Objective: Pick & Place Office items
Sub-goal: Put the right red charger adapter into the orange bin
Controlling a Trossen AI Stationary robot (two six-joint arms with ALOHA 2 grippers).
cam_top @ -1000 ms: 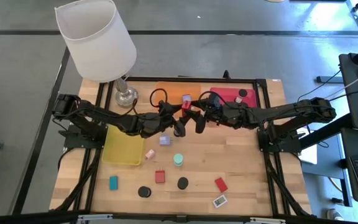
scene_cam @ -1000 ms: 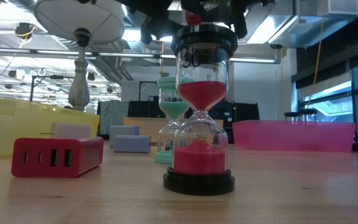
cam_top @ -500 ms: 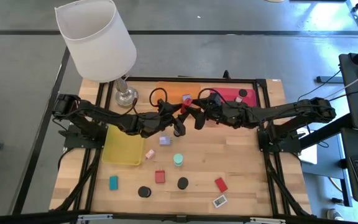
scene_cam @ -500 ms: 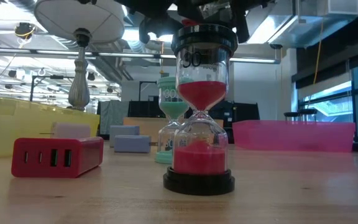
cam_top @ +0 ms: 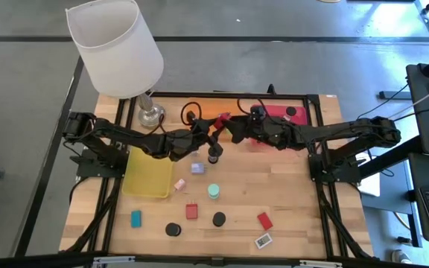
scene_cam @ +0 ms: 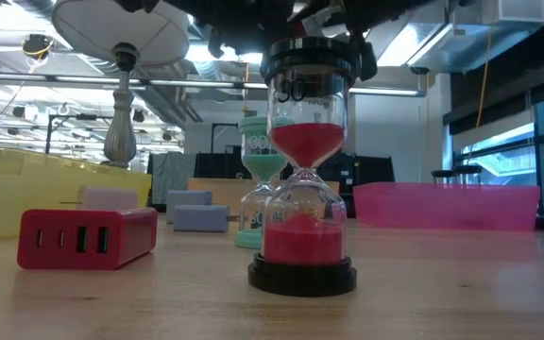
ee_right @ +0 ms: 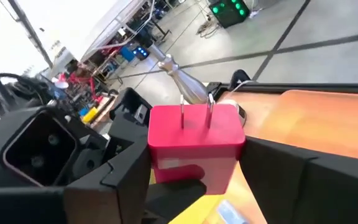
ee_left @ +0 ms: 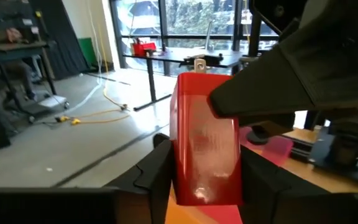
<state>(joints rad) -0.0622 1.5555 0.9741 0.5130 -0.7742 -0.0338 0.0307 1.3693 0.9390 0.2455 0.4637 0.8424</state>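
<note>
A red plug block (cam_top: 220, 119) with two metal prongs (ee_right: 195, 109) hangs in the air over the orange tray (cam_top: 203, 109). My left gripper (cam_top: 213, 128) reaches it from the table's left and my right gripper (cam_top: 232, 128) from the right, and both are shut on it. Loose on the wood lie a lavender block (cam_top: 197, 168), a pink bit (cam_top: 179, 184), a mint cylinder (cam_top: 214, 191), red blocks (cam_top: 191, 211), a teal block (cam_top: 135, 218), black discs (cam_top: 173, 230) and a white tag (cam_top: 263, 240). My left gripper pinches the block's two opposite side faces (ee_left: 182, 171) between its two fingers, coming roughly level from the table's left. The block stands between them, clear of the table. My right gripper's dark finger (ee_left: 260, 93) lies over its far part. My right gripper has the block's body (ee_right: 194, 158) between its two fingers, coming roughly level from the table's right. The prongs point away from the fingers. The block is lifted clear, with my left gripper (ee_right: 39, 149) close against its other side.
A white-shaded lamp (cam_top: 118, 48) stands at the far left. The yellow tray (cam_top: 147, 175) lies under my left arm and the red tray (cam_top: 283, 113) at the far right. In the low view a red hourglass (scene_cam: 302, 170) and a red USB block (scene_cam: 88, 236) stand close by.
Both grippers have shifted a little toward the table's far edge, carrying the red plug block over the orange tray. My left gripper has shut on the block, which my right gripper still holds.
</note>
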